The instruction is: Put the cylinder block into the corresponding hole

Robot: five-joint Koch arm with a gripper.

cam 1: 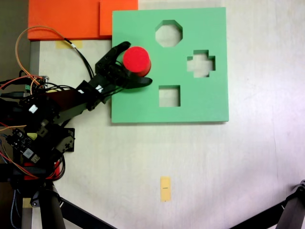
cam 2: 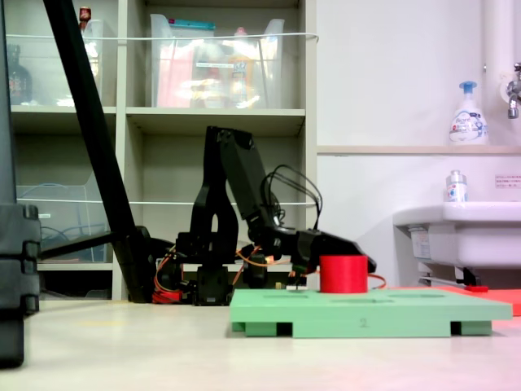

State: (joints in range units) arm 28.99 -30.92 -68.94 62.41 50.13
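Fixed view from above: your open gripper [cam 1: 137, 61] jaws surround the red foam cylinder block [cam 1: 137, 60] over the flat green foam board [cam 1: 143, 107]; octagon, cross, square cutouts open. Fixed side view: stubby cylinder block [cam 2: 343, 274] sits at board [cam 2: 366, 312] top

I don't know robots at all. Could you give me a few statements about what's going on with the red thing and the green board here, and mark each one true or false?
1. The cylinder block is red. True.
2. The gripper has its jaws on either side of the block. True.
3. The block lies on the bare table, away from the green foam board. False: it is over the board's left part in the view from above.
4. The octagonal cutout is filled by a block. False: it is empty.
5. A small yellow tape piece lies on the table. True.
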